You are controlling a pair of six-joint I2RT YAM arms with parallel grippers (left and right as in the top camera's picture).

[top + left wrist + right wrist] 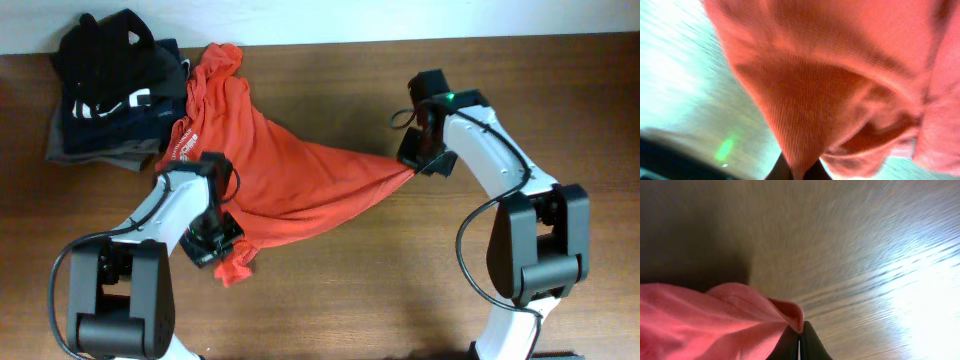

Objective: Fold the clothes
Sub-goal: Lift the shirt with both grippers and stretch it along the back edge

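One brown wooden table point(400, 290) carries an orange-red cotton T-shirt point(280, 165), stretched from centre-left toward the right. Folded dark garments point(105, 95) sit far left, touching it. Left gripper point(224, 240) is clamped on its near edge, apparently the hem; right gripper point(412, 168) pinches its right tip.

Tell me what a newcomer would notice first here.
The orange-red cotton T-shirt is stretched between two shut grippers: the left gripper pinches its near-left edge, the right gripper its right corner. A pile of dark folded garments sits at the wooden table's far-left corner.
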